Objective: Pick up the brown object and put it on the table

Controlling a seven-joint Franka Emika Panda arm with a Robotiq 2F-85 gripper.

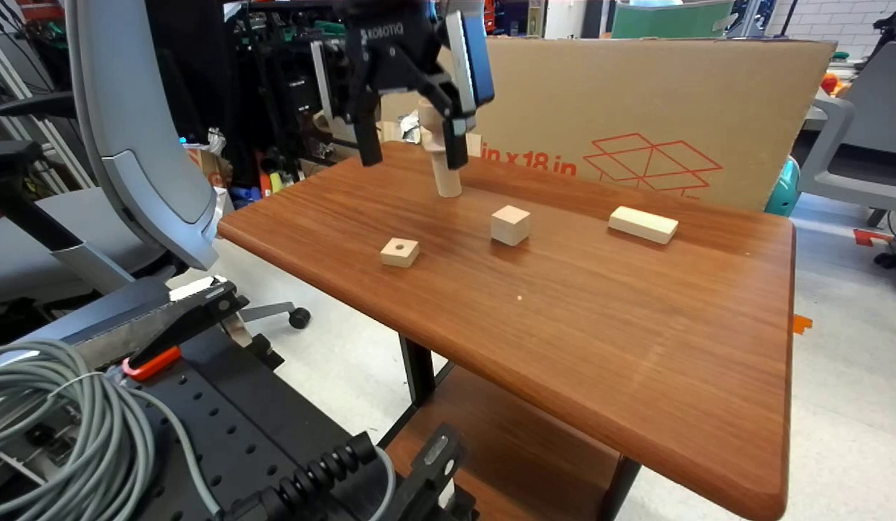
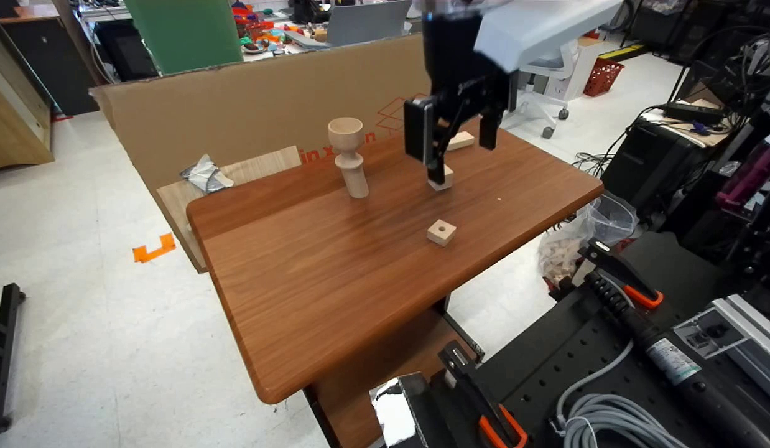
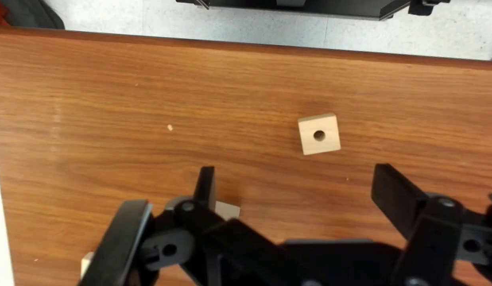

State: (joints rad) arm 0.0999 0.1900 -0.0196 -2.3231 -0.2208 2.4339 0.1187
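Note:
The brown object (image 1: 399,253) is a small flat square tan wooden piece with a dark hole in its centre. It lies flat on the table, near one long edge, and also shows in an exterior view (image 2: 441,233) and the wrist view (image 3: 320,134). The table (image 1: 600,347) has a glossy reddish-brown top. My gripper (image 1: 413,148) is open and empty, well above the table, as an exterior view (image 2: 463,155) also shows. In the wrist view, the brown object lies beyond the gap between my fingertips (image 3: 295,178), apart from both.
A wooden cube (image 1: 510,226) and a pale wooden bar (image 1: 643,224) lie on the table. A tall wooden goblet-like piece (image 2: 349,152) stands near the gripper. A cardboard sheet (image 1: 636,101) rises behind the table. A black cart (image 1: 245,405) with clamps and cable is in front.

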